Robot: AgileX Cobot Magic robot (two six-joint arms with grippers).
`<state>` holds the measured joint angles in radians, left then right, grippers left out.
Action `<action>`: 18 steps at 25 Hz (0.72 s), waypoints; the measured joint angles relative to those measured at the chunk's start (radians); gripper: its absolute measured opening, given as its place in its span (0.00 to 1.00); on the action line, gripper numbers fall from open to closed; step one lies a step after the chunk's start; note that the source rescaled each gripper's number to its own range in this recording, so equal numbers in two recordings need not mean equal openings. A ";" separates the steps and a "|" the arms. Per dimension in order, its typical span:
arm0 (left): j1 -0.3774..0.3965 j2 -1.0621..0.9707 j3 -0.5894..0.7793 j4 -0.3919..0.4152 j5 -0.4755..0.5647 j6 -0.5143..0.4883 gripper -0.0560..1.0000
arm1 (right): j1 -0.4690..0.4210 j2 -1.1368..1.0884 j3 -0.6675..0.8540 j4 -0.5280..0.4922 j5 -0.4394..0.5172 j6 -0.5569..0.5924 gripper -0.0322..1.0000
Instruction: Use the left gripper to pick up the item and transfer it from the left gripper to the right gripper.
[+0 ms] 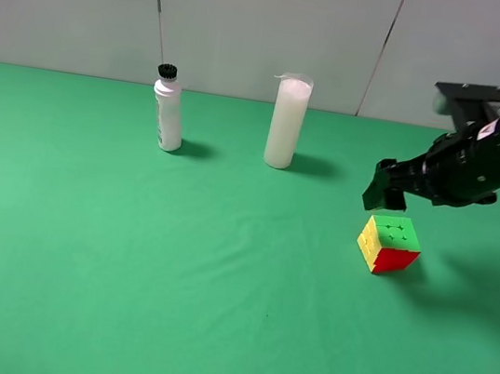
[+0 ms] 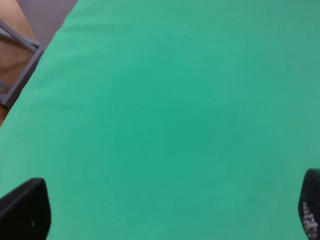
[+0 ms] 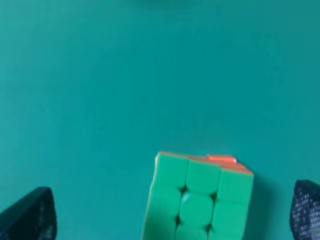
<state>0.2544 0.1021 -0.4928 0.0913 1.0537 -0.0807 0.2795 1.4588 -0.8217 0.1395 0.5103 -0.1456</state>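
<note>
Cube (image 3: pixel 197 200) cut off by bottom edge of right wrist view, lower rows unseen, slightly blurred. My left gripper (image 2: pixel 170 215): only two dark jaw tips at lower corners, rest out of frame. My right arm (image 1: pixel 494 158) cropped by right edge of high view. Bottle (image 1: pixel 167 109) label too small to read.

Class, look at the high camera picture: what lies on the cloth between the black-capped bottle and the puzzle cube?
Only bare green cloth lies between the bottle and the puzzle cube, as the exterior high view shows. The white cylinder stands behind that line.
</note>
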 joint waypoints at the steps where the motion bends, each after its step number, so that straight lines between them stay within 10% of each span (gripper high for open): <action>1: 0.000 0.000 0.000 0.000 0.000 0.000 1.00 | 0.000 -0.026 0.000 -0.001 0.022 0.000 1.00; 18: 0.000 0.000 0.000 0.000 0.000 0.000 1.00 | 0.000 -0.573 -0.002 -0.003 0.391 0.031 1.00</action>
<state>0.2544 0.1021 -0.4928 0.0913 1.0537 -0.0807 0.2795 0.8860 -0.8241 0.1363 0.9009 -0.1141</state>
